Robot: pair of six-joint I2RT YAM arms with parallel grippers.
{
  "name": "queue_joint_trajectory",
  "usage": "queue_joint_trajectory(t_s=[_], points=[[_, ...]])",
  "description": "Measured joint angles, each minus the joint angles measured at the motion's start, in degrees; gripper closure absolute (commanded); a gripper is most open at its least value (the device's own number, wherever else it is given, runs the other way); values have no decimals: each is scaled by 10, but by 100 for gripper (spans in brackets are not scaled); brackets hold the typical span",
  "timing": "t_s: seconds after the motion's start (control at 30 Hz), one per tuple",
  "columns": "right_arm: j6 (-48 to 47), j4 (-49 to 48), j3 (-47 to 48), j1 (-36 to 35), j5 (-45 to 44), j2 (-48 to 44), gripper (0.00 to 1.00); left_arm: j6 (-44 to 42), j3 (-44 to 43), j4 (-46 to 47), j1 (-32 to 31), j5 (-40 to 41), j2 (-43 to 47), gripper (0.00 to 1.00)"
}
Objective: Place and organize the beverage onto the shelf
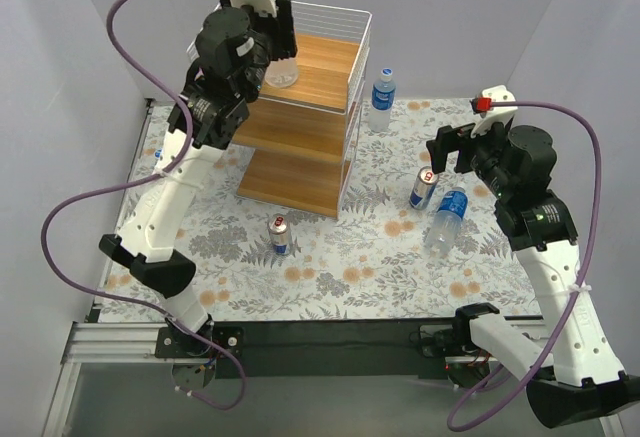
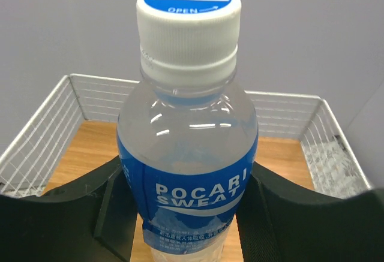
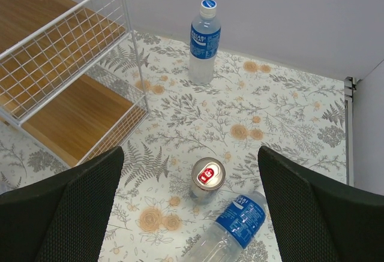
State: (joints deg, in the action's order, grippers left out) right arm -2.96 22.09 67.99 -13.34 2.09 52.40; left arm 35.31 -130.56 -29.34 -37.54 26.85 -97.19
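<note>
Top external: left claw (image 1: 275, 49) is reaching over the top tier of the shelf (image 1: 330, 69), clamping the gripped bottle (image 1: 283, 75) upright near the tier's middle. Can't tell whether its base is touching the board. Right claw (image 1: 446, 147) is hanging wide open above the table (image 1: 330, 277), holding nothing. Waiting on the table: standing bottle (image 1: 382, 95) just beside the shelf's right side, right can (image 1: 422, 189) with the toppled bottle (image 1: 447, 219) lying next to it, and front can (image 1: 279, 235) in front of the bottom tier.

Left wrist: fingers (image 2: 78, 214) are pinching the gripped bottle at label height, cap up, no tilt showing. Wire walls (image 2: 42, 124) are standing clear on both sides and behind.

Right wrist: claw is looking down on the right can. The toppled bottle is touching it or nearly so, can't tell which. Standing bottle is well beyond.

Judgement: the placing step is nearing its end. I'd be lowering straight down until the base is sitting flat. Leave room for the other drinks, then open slowly and back out without clipping the rail.
</note>
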Motion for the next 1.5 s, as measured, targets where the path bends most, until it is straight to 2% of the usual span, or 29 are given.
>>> queue_joint_trajectory(t_s=[0.13, 0.3, 0.67, 0.8, 0.83, 0.97, 1.03, 1.17, 1.47, 1.5], points=[[0, 0, -4, 2, 2, -7, 2, 42, -7, 2, 69, -38, -8, 100], [0, -1, -7, 3, 5, -12, 2, 59, -28, -3, 131, -45, -23, 100], [2, 0, -21, 3, 11, -18, 2, 31, -76, 42, 152, -63, -90, 100], [2, 0, -23, 3, 11, -18, 2, 10, -91, 61, 152, -59, -112, 93], [2, 0, -23, 3, 11, -18, 2, 5, -91, 66, 152, -58, -114, 85], [5, 0, -24, 6, 12, -18, 2, -5, -91, 72, 152, -55, -116, 72], [9, -2, -27, 7, 12, -18, 2, -8, -91, 72, 152, -54, -116, 62], [13, -2, -33, 9, 15, -18, 2, -10, -91, 73, 152, -52, -117, 52], [15, -12, -33, 14, 22, -18, 2, -25, -91, 76, 152, -40, -118, 39], [16, -12, -33, 14, 22, -18, 2, -28, -91, 78, 152, -38, -119, 35]])
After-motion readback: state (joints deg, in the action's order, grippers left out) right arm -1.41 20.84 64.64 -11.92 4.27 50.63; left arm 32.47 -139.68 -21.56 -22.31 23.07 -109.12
